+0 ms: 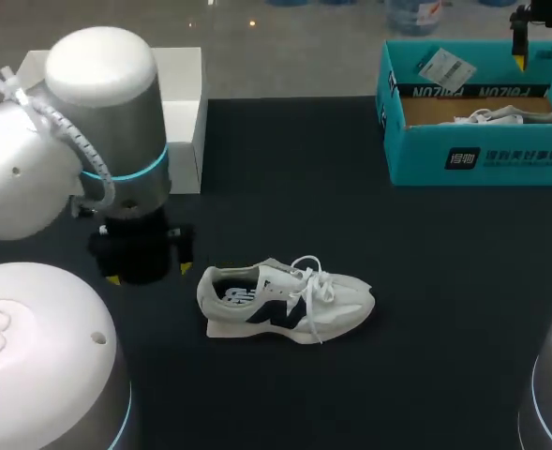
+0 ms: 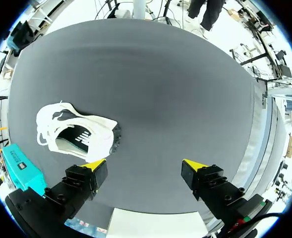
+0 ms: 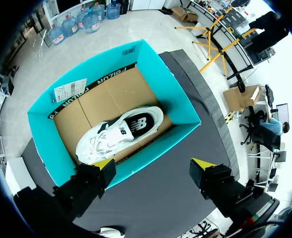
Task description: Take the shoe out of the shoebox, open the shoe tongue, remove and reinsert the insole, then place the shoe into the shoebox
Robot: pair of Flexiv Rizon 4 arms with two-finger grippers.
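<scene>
The left gripper [image 2: 145, 166] is held released, its yellow-tipped fingers spread wide with nothing between them, low over the dark table [image 1: 425, 281]. A white shoe [image 1: 285, 300] with navy side markings is seen just ahead of it and off to one side. It rests on its sole on the bare table, heel toward the gripper and laces loose, outside any container. A white box [image 1: 186, 112] is set behind the left arm at the table's far edge; what it holds cannot be told.

The right gripper [image 3: 153, 166] is likewise spread and empty, hung above the teal shoebox [image 3: 180, 106], which stands open at the table's far right corner. A second shoe [image 3: 121, 131], also white, is laid on the box's brown cardboard floor, close to one long wall. A white label [image 3: 69, 90] is fixed to the opposite wall.
</scene>
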